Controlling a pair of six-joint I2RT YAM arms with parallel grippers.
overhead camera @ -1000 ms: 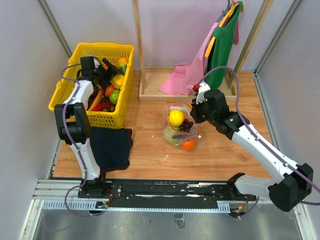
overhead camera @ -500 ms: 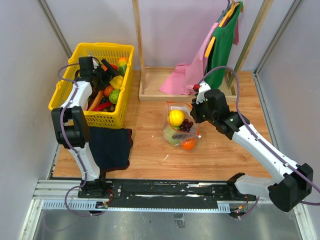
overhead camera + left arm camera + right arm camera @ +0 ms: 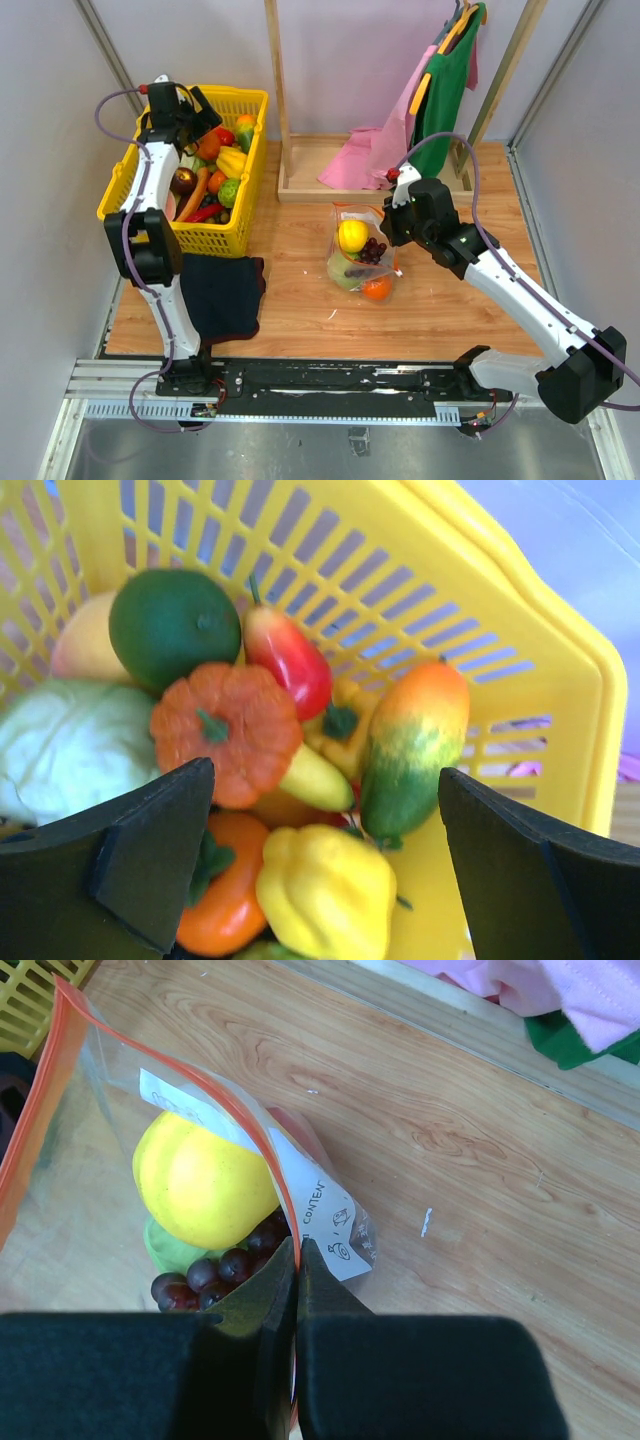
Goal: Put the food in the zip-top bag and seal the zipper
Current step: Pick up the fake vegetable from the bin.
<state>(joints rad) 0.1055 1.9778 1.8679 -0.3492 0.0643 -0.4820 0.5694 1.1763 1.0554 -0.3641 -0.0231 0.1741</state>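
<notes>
The zip-top bag (image 3: 362, 258) lies on the wooden table, mouth toward the back. It holds a yellow fruit (image 3: 205, 1185), purple grapes (image 3: 215, 1270), a pale green cabbage (image 3: 343, 272) and an orange (image 3: 377, 288). My right gripper (image 3: 297, 1260) is shut on the bag's edge, pinching the red-orange zipper (image 3: 205, 1090) at the mouth's right side. My left gripper (image 3: 325, 880) hangs open and empty over the back of the yellow basket (image 3: 225, 240), above loose food: a yellow pepper (image 3: 325, 890), an orange pumpkin (image 3: 225, 730), a green lime (image 3: 172, 628) and a cabbage (image 3: 70, 745).
A dark cloth (image 3: 222, 295) lies in front of the basket. A wooden rack base (image 3: 300, 185) stands behind the bag, with a pink cloth (image 3: 365, 155) draped into it and a green garment (image 3: 445, 85) hanging above. Walls close in on both sides.
My left gripper has lifted from the middle of the basket and pulled back toward its far left corner, still empty. The right arm and the bag have not moved.
</notes>
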